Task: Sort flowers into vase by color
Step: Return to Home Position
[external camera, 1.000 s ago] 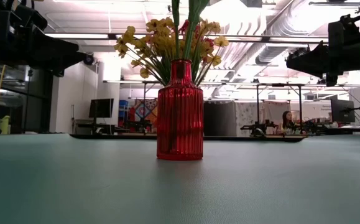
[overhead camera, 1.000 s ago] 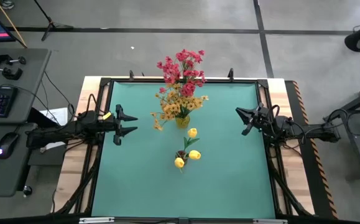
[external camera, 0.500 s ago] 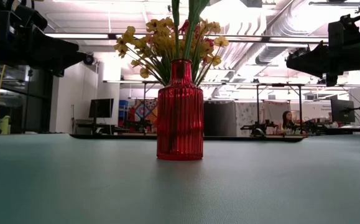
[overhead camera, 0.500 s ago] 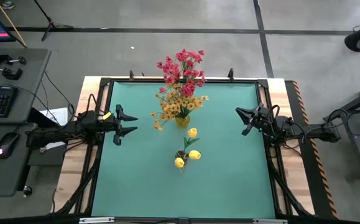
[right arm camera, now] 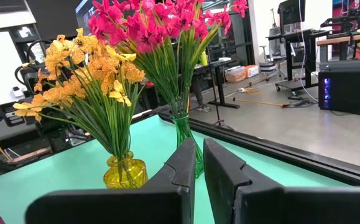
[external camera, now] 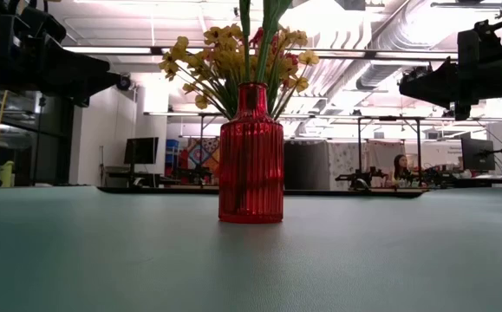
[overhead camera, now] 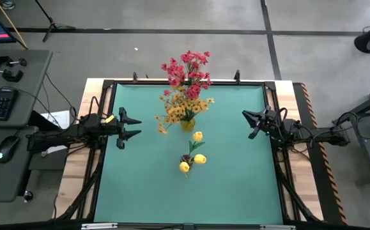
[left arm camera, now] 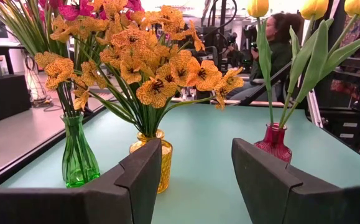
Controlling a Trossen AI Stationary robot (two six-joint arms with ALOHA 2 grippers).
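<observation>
Three vases stand mid-table, each on its base. Pink-red flowers [overhead camera: 188, 69] fill a green glass vase [left arm camera: 77, 152]. Orange-yellow flowers [overhead camera: 179, 107] stand in a yellow vase [overhead camera: 186, 124]. Yellow tulips [overhead camera: 196, 152] stand in a red ribbed vase [external camera: 251, 156]. My left gripper [overhead camera: 137, 126] hovers open at the table's left side, level, pointing at the vases, with nothing between its fingers [left arm camera: 139, 171]. My right gripper [overhead camera: 249, 122] hovers shut at the right side, also level and facing the vases, holding nothing.
Bare green mat [overhead camera: 229, 185] lies all around the vases inside a black frame [overhead camera: 271, 102]. A desk with keyboard and mouse [overhead camera: 6, 150] stands off the table's left. Beyond the table a person [external camera: 400, 166] sits far back in the room.
</observation>
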